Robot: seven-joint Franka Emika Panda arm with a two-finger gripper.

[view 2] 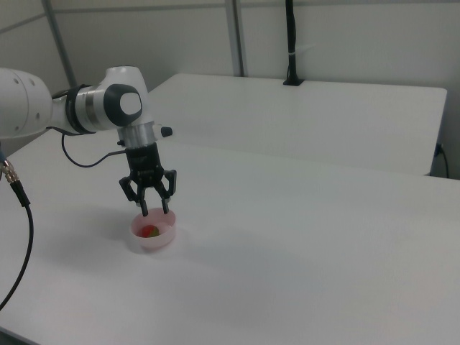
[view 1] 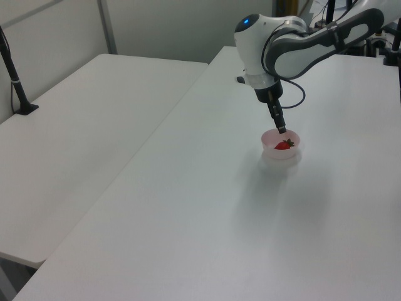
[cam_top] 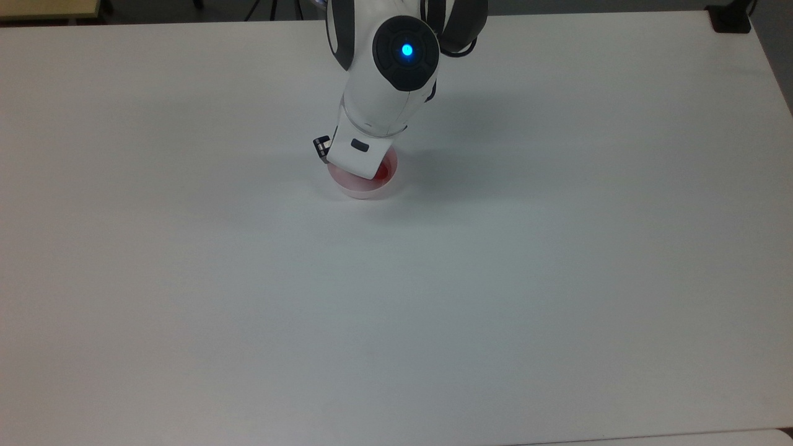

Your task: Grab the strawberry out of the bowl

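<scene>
Item 1: my claw (view 2: 154, 210), fingers spread, nothing between them; tips just above the bowl's rim in right view, pointing down.
Item 2: bowl (view 2: 153, 239), pale pink, on white worktop (view 2: 302, 244), far half of top view, approx. mid-width.
Item 3: strawberry (view 1: 283, 145), red, lying inside bowl, stem end toward left view's right. Apart from my claw, not gripped.
Item 4: my arm w/ blue light (cam_top: 407, 50), leaning over bowl, covering part of it in top view.

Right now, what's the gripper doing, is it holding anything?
Gripper: open, holding nothing, just above the bowl; the strawberry lies inside.
</scene>
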